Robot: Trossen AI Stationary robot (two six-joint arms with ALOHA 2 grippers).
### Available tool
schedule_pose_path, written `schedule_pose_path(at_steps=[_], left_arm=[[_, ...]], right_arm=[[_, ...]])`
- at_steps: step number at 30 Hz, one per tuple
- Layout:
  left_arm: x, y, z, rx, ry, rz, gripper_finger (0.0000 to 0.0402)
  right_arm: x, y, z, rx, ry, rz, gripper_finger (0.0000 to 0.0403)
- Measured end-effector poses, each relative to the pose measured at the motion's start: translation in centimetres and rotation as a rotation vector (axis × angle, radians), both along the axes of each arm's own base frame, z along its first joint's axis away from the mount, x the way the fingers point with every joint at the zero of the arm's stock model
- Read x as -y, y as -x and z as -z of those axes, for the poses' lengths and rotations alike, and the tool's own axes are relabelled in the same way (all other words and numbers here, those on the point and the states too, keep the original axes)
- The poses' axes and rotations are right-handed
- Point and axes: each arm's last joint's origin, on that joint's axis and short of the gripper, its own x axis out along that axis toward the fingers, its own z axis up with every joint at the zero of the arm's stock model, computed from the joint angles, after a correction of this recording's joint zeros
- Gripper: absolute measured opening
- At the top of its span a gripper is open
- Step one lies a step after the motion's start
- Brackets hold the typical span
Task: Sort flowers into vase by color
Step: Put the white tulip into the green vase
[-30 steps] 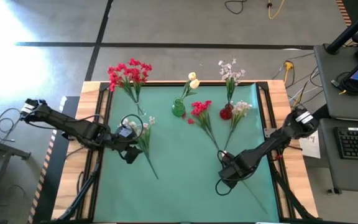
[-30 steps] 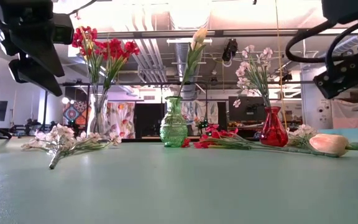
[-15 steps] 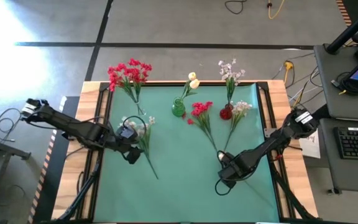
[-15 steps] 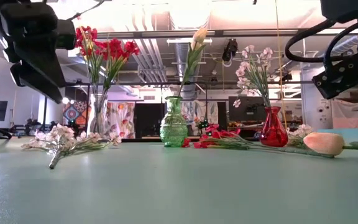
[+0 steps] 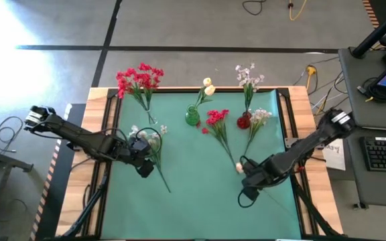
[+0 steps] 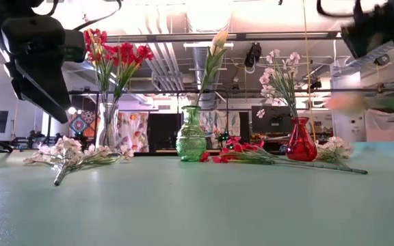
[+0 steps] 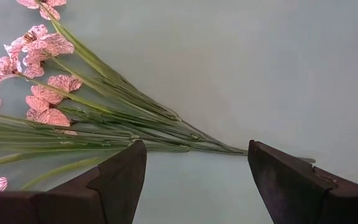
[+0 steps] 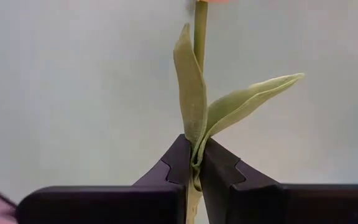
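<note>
1. The right gripper (image 5: 245,175) is at about 4 o'clock on the counter (image 5: 200,201). Its two fingers are pressed together on the stem of a cream bud flower (image 8: 199,81), just below the leaves, so the flower is carried by its stem and the bud is not squeezed.

2. In the high view the bud (image 5: 239,167) points toward 11 o'clock from this gripper. In the low view it shows only as a pale blur (image 6: 347,102) above the counter, so the flower seems to be lifted free.

3. I judge that this flower belongs in the green vase (image 5: 192,118) at about 12 o'clock, because this vase already holds a cream bud. The red vase (image 5: 244,121) just to its right holds a pale spray, and the clear vase (image 6: 107,126) at 10 o'clock holds red blooms.

4. The left gripper (image 5: 146,163) hangs at about 9 o'clock over the white spray bunch (image 5: 148,139). Its fingers stand wide apart and hold nothing. In the left wrist view the stems (image 7: 123,127) run between the two fingers, so it looks ready to come down on them.

5. Loose red blooms (image 5: 214,121) and a second white spray (image 5: 259,118) lie flat near the middle, between the green vase and the right gripper. They are not sorted yet, so the task is perhaps half done.
</note>
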Motion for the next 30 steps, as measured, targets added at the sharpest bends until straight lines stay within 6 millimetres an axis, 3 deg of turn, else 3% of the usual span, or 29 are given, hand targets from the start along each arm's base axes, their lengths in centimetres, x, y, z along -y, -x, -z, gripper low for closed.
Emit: schedule_pose_path(at_steps=[9,19,25,30], left_arm=[[0.0,0.0,-0.1,0.010,-0.012,-0.008,0.0268],[-0.1,-0.4,-0.3,0.059,-0.050,-0.010,0.0268],[-0.1,-0.4,-0.3,0.063,-0.054,-0.013,0.0268],[-0.1,-0.4,-0.3,0.063,-0.054,-0.013,0.0268]], right_arm=[[1.6,-0.2,-5.1,0.523,0.155,0.016,0.0018],[3.6,-5.4,-10.3,1.167,0.427,-0.162,0.0018],[6.6,-8.4,-12.0,1.372,0.689,-0.166,0.0018],[9.4,-10.4,-12.0,1.434,0.903,-0.142,0.0018]])
